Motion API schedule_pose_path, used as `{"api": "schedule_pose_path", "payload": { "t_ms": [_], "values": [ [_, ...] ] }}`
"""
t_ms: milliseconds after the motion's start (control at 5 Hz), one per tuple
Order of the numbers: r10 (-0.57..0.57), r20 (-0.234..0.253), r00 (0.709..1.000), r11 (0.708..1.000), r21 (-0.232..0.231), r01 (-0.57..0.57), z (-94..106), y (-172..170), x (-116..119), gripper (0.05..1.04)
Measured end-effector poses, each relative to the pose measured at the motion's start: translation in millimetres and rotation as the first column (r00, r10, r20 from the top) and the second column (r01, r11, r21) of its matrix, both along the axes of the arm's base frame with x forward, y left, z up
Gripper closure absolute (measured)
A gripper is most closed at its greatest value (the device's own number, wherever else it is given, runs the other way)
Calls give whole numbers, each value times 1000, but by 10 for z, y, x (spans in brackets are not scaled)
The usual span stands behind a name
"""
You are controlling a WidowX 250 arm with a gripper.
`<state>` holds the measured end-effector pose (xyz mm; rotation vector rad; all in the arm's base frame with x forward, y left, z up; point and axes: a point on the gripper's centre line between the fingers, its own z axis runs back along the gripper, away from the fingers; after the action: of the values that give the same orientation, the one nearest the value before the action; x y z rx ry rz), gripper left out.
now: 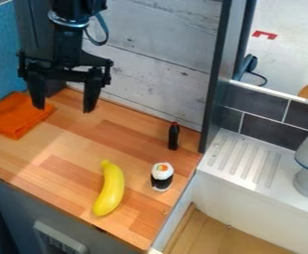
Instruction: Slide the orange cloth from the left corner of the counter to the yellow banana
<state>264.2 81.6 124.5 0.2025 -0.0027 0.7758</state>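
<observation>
Counter (70,144): gripper (63,108) above its back part, spread wide, empty; height hard to judge. Cloth (14,118) nearest it. Banana (110,191) toward front, sushi (162,177) beside, bottle (174,136) behind. Likely pre-grasp; a pick calls for lining up, lowering.

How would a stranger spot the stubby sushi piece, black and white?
On the wooden countertop, find the curved yellow banana. The sushi piece stands just right of it. Unlike the slim dark bottle behind, it is stubby, with an orange patch.
</observation>
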Motion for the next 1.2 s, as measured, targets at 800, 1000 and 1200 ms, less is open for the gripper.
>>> {"api": "schedule_pose_path", "payload": {
  "t_ms": [800,1000,1200],
  "values": [
    [144,-47,989,989,-37,-145,-480,623,219,81],
    [211,4,978,975,-78,-210,-641,926,422,80],
    [269,41,962,960,-87,-265,-629,1257,290,80]
  ]
}}
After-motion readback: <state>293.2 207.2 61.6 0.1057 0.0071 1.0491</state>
